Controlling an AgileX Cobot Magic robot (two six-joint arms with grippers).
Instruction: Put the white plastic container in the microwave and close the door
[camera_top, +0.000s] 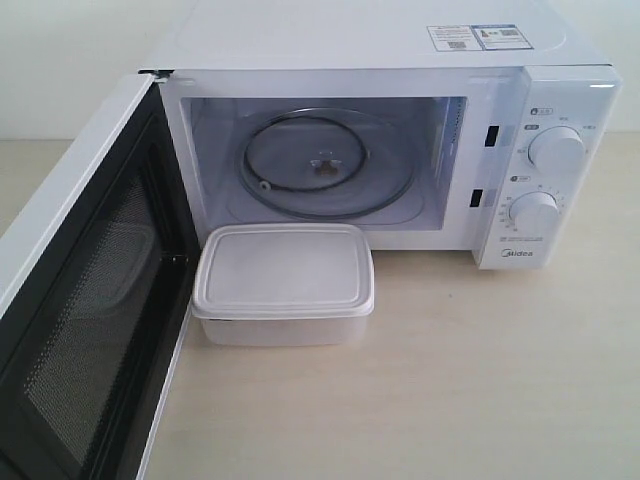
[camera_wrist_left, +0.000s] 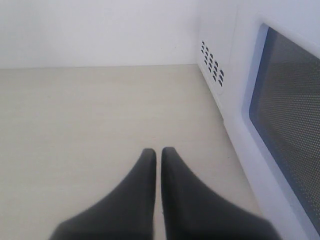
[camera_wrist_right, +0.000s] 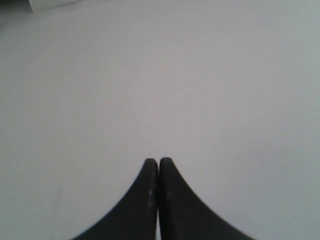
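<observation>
The white plastic container (camera_top: 283, 283) rests lidded on the table, just in front of the microwave's (camera_top: 400, 130) open cavity. Inside the cavity lies a glass turntable (camera_top: 325, 163). The door (camera_top: 85, 290) is swung wide open to the left, its dark mesh window facing inward. Neither arm shows in the exterior view. In the left wrist view my left gripper (camera_wrist_left: 158, 151) is shut with nothing in it, above bare tabletop beside the door's outer face (camera_wrist_left: 285, 110). My right gripper (camera_wrist_right: 158, 161) is shut and empty, facing a plain pale surface.
The beige tabletop (camera_top: 480, 380) stretches in front of and to the right of the container. Two round knobs (camera_top: 556, 150) sit on the microwave's right panel. Vent slots (camera_wrist_left: 212, 62) mark the microwave's side wall. A white wall stands behind.
</observation>
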